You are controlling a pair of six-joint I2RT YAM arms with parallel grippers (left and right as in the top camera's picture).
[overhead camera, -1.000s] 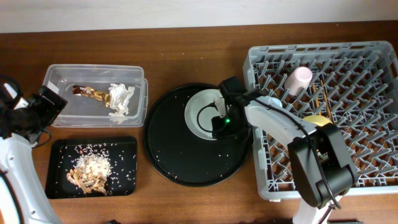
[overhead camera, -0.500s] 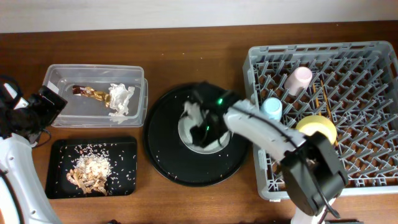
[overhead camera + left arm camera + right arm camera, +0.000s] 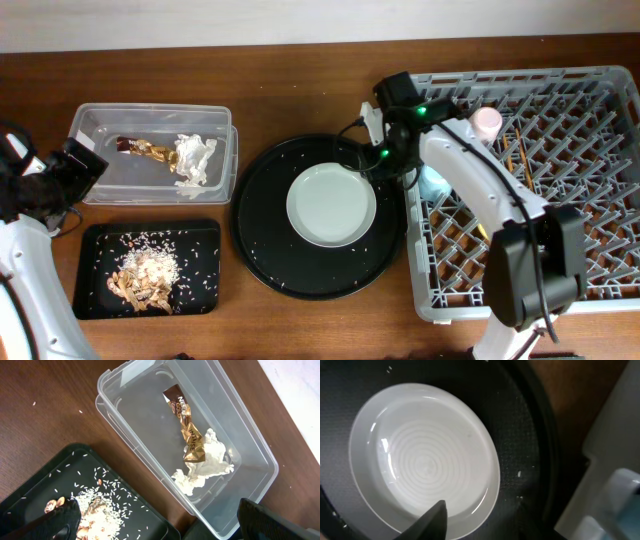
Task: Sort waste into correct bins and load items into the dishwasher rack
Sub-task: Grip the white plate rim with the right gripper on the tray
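Note:
The round white plate [image 3: 331,205] lies flat and empty on the large round black tray [image 3: 270,250]; it also shows in the right wrist view [image 3: 420,455]. My right gripper [image 3: 385,152] hovers at the tray's upper right edge, beside the dishwasher rack [image 3: 570,250], open and empty. The pale pink cup [image 3: 487,122] stands in the rack. The light blue cup [image 3: 436,184] peeks out from under my right arm. The clear tub [image 3: 90,120] holds the gold-brown wrapper [image 3: 187,430] and the white napkin [image 3: 207,462]. The small black tray [image 3: 200,240] holds food scraps and rice [image 3: 145,272]. My left gripper [image 3: 62,172] is open and empty, left of the tub.
Loose rice grains dot the round black tray. The yellow bowl is hidden under my right arm. A pale wall runs along the table's far edge.
My right gripper has moved from over the plate up and right to the rack's left edge. The plate now lies uncovered, slightly lower left than before. The left arm has not moved.

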